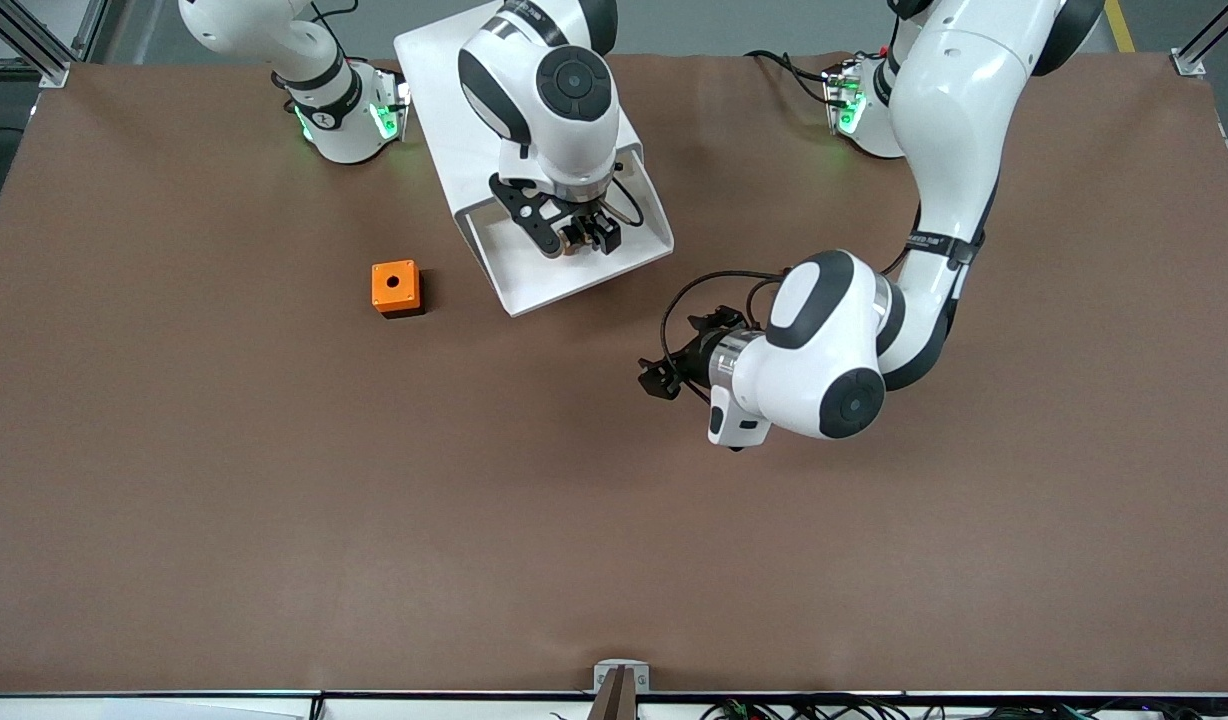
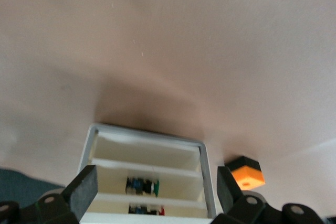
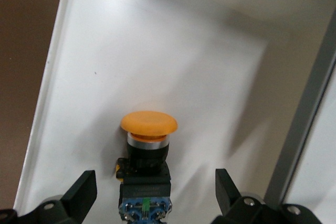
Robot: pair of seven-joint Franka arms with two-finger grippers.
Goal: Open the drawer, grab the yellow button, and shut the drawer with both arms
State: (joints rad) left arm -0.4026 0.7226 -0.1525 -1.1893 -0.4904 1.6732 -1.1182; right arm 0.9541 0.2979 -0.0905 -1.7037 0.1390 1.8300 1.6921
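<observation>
Here the topmost white tray drawer point(image 1: 534, 270) stands pulled out of the white boxy cabinet with rounded edges point(image 1: 444, 70), near the upper middle of the front view. The right gripper point(image 1: 592, 236) hangs over the open tray. In the right wrist view its black fingers point(image 3: 79, 192) sit spread wide at the lower corners of the frame, with the tiny push-button point(image 3: 148, 150) lying on the tray floor between them, untouched: orange-yellow cap, black body, blue rear end low in the frame.

The left gripper point(image 1: 660, 378) hovers over bare brown table point(image 1: 274, 520) right of centre in the front view, pointing toward the cabinet. Its jaws are released and hold nothing; the left wrist view shows both fingers point(image 2: 81, 190) apart at the bottom edge, framing the cabinet's front point(image 2: 147, 174), where small parts lie in the lower drawers.

An orange cube with a hole on top point(image 1: 395, 287) rests on the table beside the drawer, toward the right arm's end, and appears low in the left wrist view too point(image 2: 245, 174).
</observation>
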